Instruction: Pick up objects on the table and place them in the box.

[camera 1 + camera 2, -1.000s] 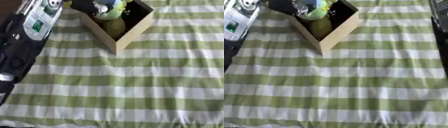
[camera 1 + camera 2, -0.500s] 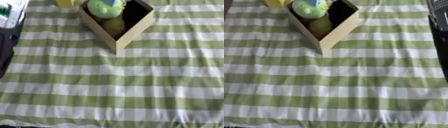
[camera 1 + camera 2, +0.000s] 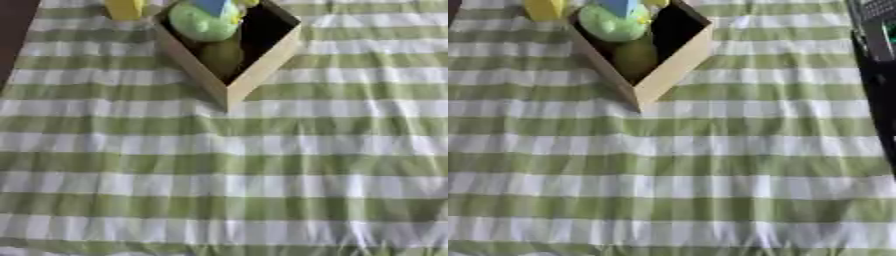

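A tan wooden box (image 3: 255, 70) stands cornerwise at the top middle of the green-and-white checked cloth. Inside it lie a round light-green object (image 3: 203, 22) with a blue piece (image 3: 213, 6) on top, and a duller yellow-green object (image 3: 220, 56) below them. A small yellow object (image 3: 123, 8) sits on the cloth just outside the box's left wall, cut off by the top edge. Neither hand shows in either view. A dark part of my right arm (image 3: 876, 75) runs along the right edge of the right eye view.
The checked cloth (image 3: 227, 170) covers the table, with small wrinkles near the front edge. A dark strip (image 3: 16, 35) beyond the cloth shows at the upper left.
My left arm, which reached over the box from the left a second ago, has drawn back out of view. The green object now lies uncovered in the box.
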Motion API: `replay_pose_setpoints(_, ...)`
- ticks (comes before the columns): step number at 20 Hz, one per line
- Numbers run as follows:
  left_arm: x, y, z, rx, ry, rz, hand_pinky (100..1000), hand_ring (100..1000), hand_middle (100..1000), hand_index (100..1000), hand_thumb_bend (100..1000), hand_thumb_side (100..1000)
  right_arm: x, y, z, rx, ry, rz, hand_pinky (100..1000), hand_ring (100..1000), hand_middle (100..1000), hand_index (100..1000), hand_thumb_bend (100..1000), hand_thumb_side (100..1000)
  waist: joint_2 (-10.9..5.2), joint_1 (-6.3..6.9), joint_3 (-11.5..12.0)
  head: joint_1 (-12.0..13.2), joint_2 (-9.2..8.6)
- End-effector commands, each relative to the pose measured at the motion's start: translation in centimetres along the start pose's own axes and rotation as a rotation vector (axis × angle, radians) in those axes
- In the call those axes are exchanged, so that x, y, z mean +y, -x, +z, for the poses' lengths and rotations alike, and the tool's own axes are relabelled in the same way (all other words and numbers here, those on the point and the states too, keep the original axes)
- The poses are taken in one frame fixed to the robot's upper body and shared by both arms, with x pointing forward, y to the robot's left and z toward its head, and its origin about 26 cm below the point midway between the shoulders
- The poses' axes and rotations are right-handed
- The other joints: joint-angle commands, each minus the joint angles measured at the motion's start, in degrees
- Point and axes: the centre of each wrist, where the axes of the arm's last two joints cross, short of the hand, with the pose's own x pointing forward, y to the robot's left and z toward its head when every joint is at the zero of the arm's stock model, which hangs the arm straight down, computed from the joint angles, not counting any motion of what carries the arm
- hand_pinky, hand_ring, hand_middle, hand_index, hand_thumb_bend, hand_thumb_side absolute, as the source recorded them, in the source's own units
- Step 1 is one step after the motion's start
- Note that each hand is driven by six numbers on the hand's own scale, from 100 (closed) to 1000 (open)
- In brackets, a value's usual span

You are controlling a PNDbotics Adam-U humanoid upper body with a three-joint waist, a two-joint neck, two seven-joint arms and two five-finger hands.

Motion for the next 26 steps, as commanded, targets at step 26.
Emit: replay_pose_setpoints(26, 3.0, 4.3, 0.1, 0.046, 0.107, -0.152, 933, 935, 832, 914, 476, 312, -3.8, -1.9, -1.3, -0.066, 0.088, 0.055, 943, 892, 761, 815, 100, 318, -4.31, 1.05, -4.59, 0.18, -9.28)
